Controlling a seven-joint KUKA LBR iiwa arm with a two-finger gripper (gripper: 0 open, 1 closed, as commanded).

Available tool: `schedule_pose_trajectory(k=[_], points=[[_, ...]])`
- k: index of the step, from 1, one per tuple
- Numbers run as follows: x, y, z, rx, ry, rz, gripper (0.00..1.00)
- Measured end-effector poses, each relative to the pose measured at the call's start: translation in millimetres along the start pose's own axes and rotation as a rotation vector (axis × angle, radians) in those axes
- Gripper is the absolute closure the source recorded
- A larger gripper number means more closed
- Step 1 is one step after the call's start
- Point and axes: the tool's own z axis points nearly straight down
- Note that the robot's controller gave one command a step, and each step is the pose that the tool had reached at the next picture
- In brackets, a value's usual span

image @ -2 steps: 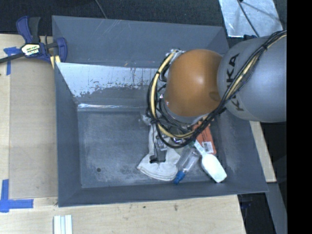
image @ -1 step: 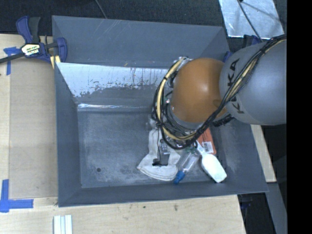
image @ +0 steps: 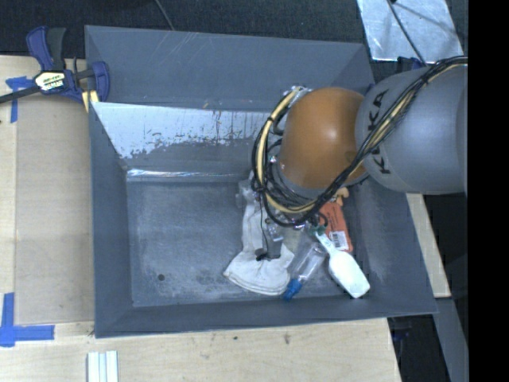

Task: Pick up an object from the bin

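My gripper [image: 265, 250] hangs under the arm's orange dome at the right of the bin's floor, low over a crumpled white cloth [image: 253, 273] and touching its upper part. The cloth spreads on the floor near the front wall, and a strip of it runs up along the gripper's left side. Just right of the gripper lies a clear plastic tube with a blue cap [image: 300, 274]. A white bottle [image: 347, 273] lies beyond it, tilted toward the front right corner.
An orange and red packet [image: 339, 223] lies against the right wall, partly under the arm. The arm and its cables cover the bin's back right part. The left half of the floor is bare grey metal.
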Motion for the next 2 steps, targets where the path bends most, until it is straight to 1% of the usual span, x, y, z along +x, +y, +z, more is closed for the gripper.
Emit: schedule_pose_trajectory(k=[1, 2], points=[[17.1, -25.2, 17.9, 0.0, 0.001, -0.003, 0.0], [13.0, -34.0, 22.2, 0.0, 0.002, 0.277, 0.0]])
